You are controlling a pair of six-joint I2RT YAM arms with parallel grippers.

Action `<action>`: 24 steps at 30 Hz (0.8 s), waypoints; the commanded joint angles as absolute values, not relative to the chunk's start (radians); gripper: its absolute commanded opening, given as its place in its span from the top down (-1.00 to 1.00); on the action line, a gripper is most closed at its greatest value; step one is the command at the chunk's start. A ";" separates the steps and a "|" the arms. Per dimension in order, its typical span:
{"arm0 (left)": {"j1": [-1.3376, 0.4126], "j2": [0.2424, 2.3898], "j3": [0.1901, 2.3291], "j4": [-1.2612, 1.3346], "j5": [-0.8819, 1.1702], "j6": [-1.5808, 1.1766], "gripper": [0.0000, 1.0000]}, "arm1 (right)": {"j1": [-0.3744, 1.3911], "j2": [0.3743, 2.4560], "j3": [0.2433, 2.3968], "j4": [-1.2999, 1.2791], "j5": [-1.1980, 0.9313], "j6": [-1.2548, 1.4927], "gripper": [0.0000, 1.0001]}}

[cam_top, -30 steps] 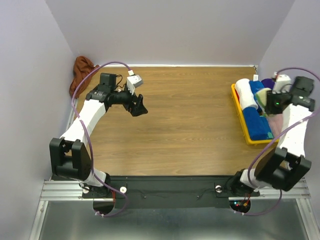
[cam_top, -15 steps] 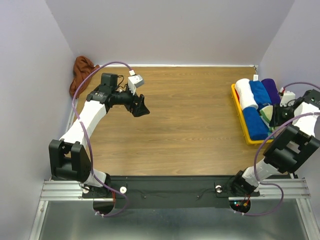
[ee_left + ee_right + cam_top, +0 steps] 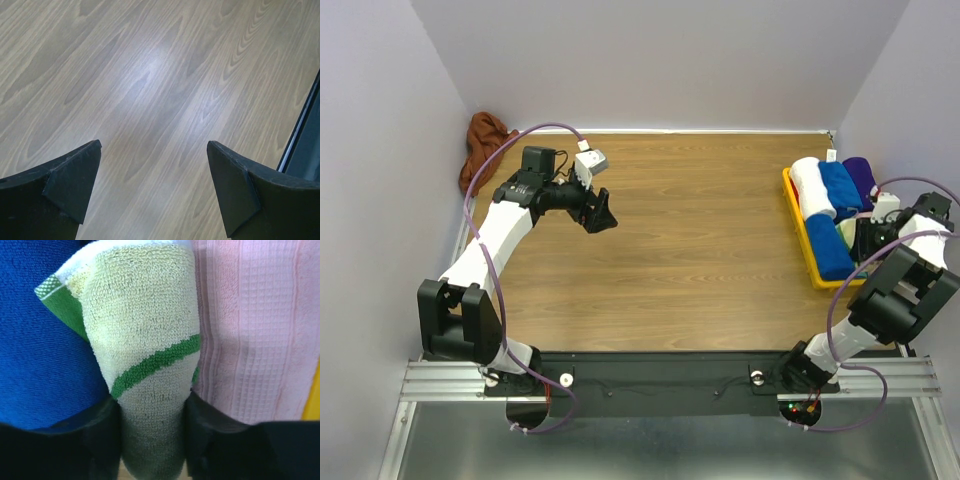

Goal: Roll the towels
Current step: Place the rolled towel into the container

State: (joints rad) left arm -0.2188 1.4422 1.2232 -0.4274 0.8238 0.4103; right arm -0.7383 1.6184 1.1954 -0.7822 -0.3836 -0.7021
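Both right gripper [image 3: 152,415] fingers [image 3: 100,440] pinch the cream, green-striped terry towel [image 3: 145,325], wedged between a blue terry towel [image 3: 40,350] to their left and a pink waffle towel [image 3: 250,330] to their right; pulling may drag those out. Meanwhile the left gripper [image 3: 152,175] hangs spread.

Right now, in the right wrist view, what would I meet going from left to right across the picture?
In order: blue towel → cream towel with green stripes → pink towel → yellow tray wall.
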 commanded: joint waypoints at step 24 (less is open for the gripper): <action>-0.216 1.390 1.238 -0.333 0.738 0.333 -0.97 | -0.738 1.482 1.354 -0.870 -0.425 -0.687 -0.48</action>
